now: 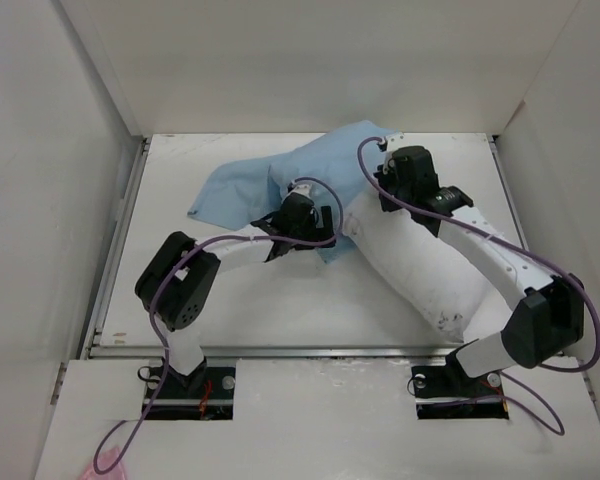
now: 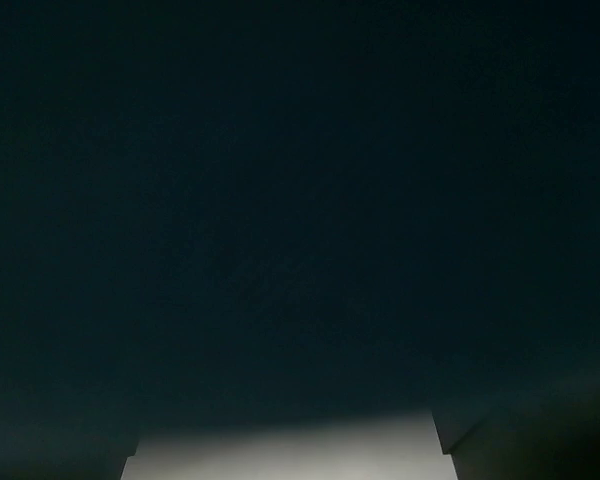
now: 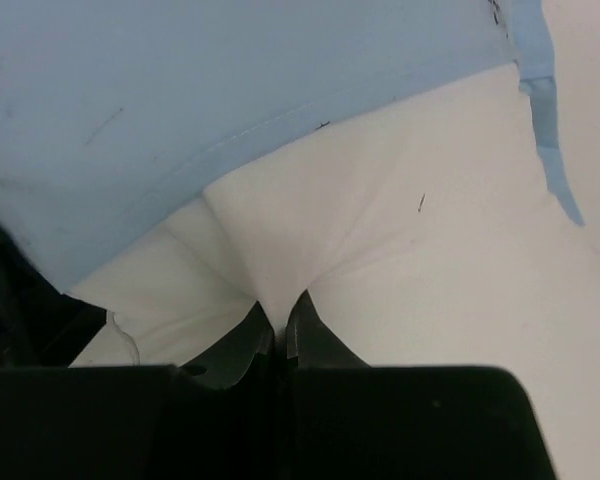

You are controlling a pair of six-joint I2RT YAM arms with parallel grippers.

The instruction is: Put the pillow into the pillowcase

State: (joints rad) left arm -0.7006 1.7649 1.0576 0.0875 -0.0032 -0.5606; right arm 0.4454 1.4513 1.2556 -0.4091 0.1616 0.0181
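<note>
The left wrist camera was almost wholly blacked out, only a pale strip showing between two dark finger shapes set wide apart. From above, the left gripper (image 1: 310, 225) was seen spread open at the rumpled edge of the matte light-blue pillowcase (image 1: 250, 185), with nothing made out between its jaws. The puffy white pillow (image 1: 410, 265) was laid slantwise on the table (image 1: 280, 310), its far end covered by the blue cloth, and the right gripper (image 3: 278, 305) was closed tight on a pinched fold of it just below the pillowcase's hem.
</note>
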